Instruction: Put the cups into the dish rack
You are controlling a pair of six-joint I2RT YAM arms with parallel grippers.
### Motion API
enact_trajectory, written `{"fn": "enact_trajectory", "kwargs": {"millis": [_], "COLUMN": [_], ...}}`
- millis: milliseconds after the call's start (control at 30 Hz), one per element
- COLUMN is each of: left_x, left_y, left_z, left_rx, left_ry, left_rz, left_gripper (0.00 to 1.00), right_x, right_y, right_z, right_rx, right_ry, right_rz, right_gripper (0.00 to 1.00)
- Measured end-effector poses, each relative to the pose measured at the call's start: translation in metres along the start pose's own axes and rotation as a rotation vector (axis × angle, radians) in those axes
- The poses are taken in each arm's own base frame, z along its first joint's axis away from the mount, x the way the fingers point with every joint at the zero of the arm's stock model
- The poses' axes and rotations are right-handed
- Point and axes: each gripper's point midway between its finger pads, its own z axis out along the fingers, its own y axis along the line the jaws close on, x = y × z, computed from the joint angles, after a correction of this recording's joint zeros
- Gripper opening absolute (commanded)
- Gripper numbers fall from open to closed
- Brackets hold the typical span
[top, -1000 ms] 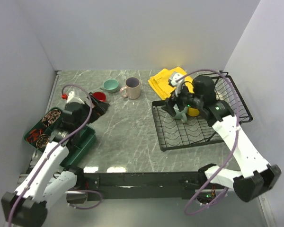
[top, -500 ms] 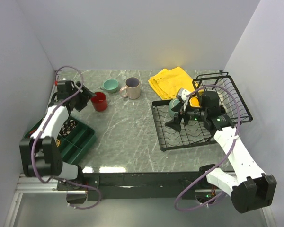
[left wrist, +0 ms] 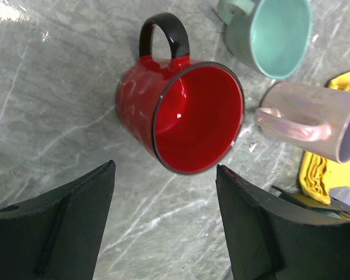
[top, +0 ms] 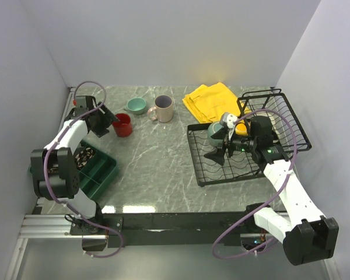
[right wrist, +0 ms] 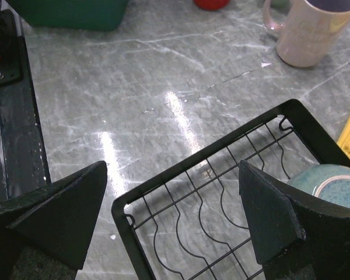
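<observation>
White walls close off a grey-green veined table (top: 157, 157) on three sides. Left pincer (left wrist: 163, 170) is wide open and holds nothing. In the left wrist view its two dark fingers (left wrist: 76, 221) flank the near side of the red mug (left wrist: 181, 116) without touching it. The red mug stands upright on the table at far left, with its black handle on the side away from the pincer. Teal cup (top: 136, 105) and beige-pink mug (top: 162, 108) sit just beyond it near the back wall, close to each other, both open side up. Dish rack (top: 221, 172) lies on the right half of the table, with its raised basket section (top: 283, 116) at the far right. Grey-teal mug (top: 216, 130) is inside the rack near its far left corner; the right wrist view shows its foot ring uppermost, so it stands bottom-up. Yellow mug (top: 240, 126) is beside it, mostly hidden by the right arm, orientation not readable. Right pincer (right wrist: 172, 169) hangs over the rack's near left corner, spread wide, with nothing between its fingers. Yellow cloth (top: 207, 99) lies behind the rack, touching its far edge. Dark green tray (top: 99, 169) sits at the left near edge of the table.
</observation>
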Motion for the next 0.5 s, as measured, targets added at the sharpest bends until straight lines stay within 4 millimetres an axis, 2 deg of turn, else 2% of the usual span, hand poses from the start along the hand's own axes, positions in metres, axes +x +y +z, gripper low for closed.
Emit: {"fn": "enact_trajectory", "kwargs": {"millis": [500], "left_x": [-0.002], "left_y": [0.011], "left_z": [0.024], "left_rx": [-0.073], "left_ry": [0.028], "left_rz": [0.029], "left_gripper": [0.71], "right_x": [0.004], "right_y": [-0.004], "right_z": [-0.004], "right_rx": [0.008], "right_ry": [-0.001], "right_rz": [-0.004], "right_gripper": [1.0]}}
